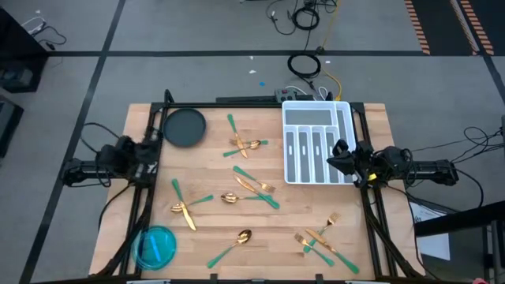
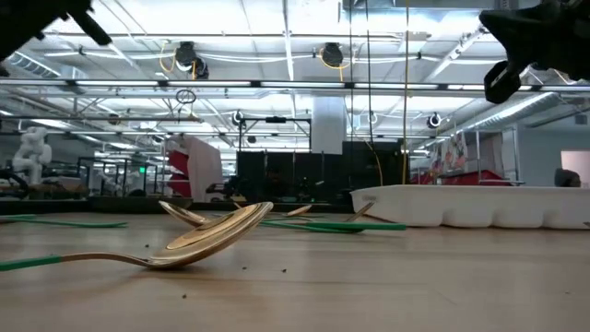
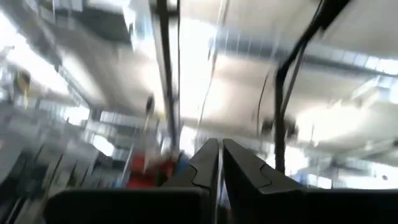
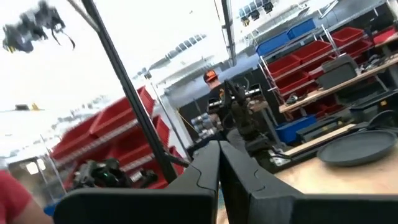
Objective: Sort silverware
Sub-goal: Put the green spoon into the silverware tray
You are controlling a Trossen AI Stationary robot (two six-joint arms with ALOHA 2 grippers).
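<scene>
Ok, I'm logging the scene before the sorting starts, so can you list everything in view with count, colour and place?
silverware: about a dozen, gold heads with green handles, scattered over the table's middle and near side, none in the tray
tray: one, white, divided, far right part of the table, by the right arm
plate: one, dark grey, far left part of the table
bowl: one, blue, near left corner
table: one, light wood
left pincer: one, dark, shut, empty, at the table's left edge
right pincer: one, dark, shut, empty, over the tray's right edge
</scene>
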